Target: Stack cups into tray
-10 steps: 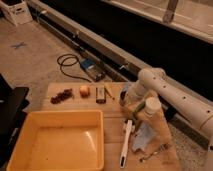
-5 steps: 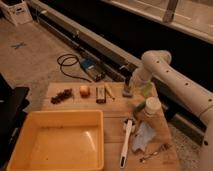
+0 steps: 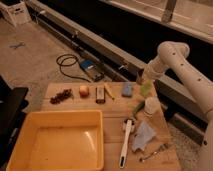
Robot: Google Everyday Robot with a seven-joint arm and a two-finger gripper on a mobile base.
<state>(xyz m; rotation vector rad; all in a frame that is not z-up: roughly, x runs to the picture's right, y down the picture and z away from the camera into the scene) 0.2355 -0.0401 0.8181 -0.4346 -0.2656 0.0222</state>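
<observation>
1. Looking along the white arm [image 3: 176, 62] that reaches in from the right, we find the gripper [image 3: 141, 79] above the far edge of the wooden table [image 3: 115, 107], its fingers pressed together.
2. We see the light green cup [image 3: 146, 89] directly under the gripper, just beside the flat blue block [image 3: 127, 90]. We cannot tell whether the fingers touch it.
3. We note the white cup [image 3: 151, 106] standing upright on the table, nearer to us than the green one and close to it.
4. We place the yellow tray [image 3: 60, 113] at the near left corner of the table, well apart from both cups, with nothing inside it.
5. We also see a white brush [image 3: 125, 145] and a pale cloth [image 3: 144, 136] lying between the tray and the right edge of the table.
</observation>
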